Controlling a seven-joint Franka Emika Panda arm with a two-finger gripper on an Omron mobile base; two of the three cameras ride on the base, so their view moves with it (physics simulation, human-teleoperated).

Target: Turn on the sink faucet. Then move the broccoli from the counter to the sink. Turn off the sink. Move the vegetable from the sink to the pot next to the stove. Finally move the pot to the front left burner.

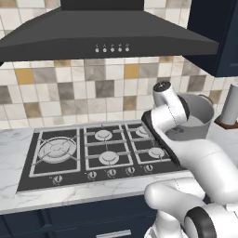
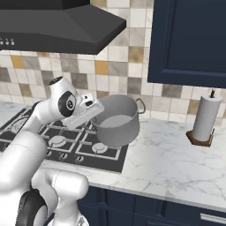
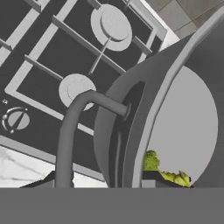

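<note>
**Pot lifted at the rim, broccoli aboard**

The pot (image 2: 115,121) is seen at the right edge of the stove (image 1: 93,151), apparently raised and tilted slightly, partly over the right-hand burners and partly over the counter (image 2: 172,159). The tool (image 2: 90,110) is set at the pot's near rim; in the hand view its tips are seen straddling the wall and the looped side handle (image 3: 74,127) together, one inside the pot and one outside the handle, at a middling width. It is judged to be clamped on the pot's rim.

The pot is taken to be rigid and fairly heavy for a one-sided grasp, with smooth metal walls that could slip between the fingers. A hold across the rim and the side handle is off-centre, so sagging or swinging is to be expected if it is moved quickly; a slow, level carry is advised. The second handle (image 2: 141,106) on the far side is left free.

Inside, the broccoli (image 3: 152,161) is seen lying on the pot's floor against the near wall, small, light and loose, so rolling is likely if the pot is tipped further. Nothing else is made out inside.

The front left burner (image 1: 56,149) stands bare across the stove, well apart from the pot.
</note>
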